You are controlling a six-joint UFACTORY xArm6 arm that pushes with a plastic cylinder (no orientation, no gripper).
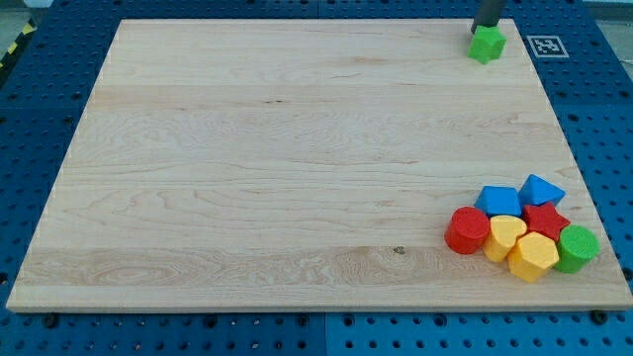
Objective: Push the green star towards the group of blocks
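Standing at the view's top right corner, the green star point(487, 44) sits on the wooden board point(277, 158), with the dark rod just behind it.

The rod comes down from the view's top edge, and its tip point(484, 31) seems to touch the star's upper side, though the exact contact is hard to make out; being a bare rod, it holds nothing. Well apart, at the view's bottom right, the group huddles together: a red cylinder point(467, 230) on its left, two blue blocks point(499, 201) point(540, 189) at the top, a red star point(545, 220), two yellow blocks point(505, 235) point(533, 256), and a green cylinder point(577, 247) on the right. A blue pegboard table point(40, 109) surrounds the board.
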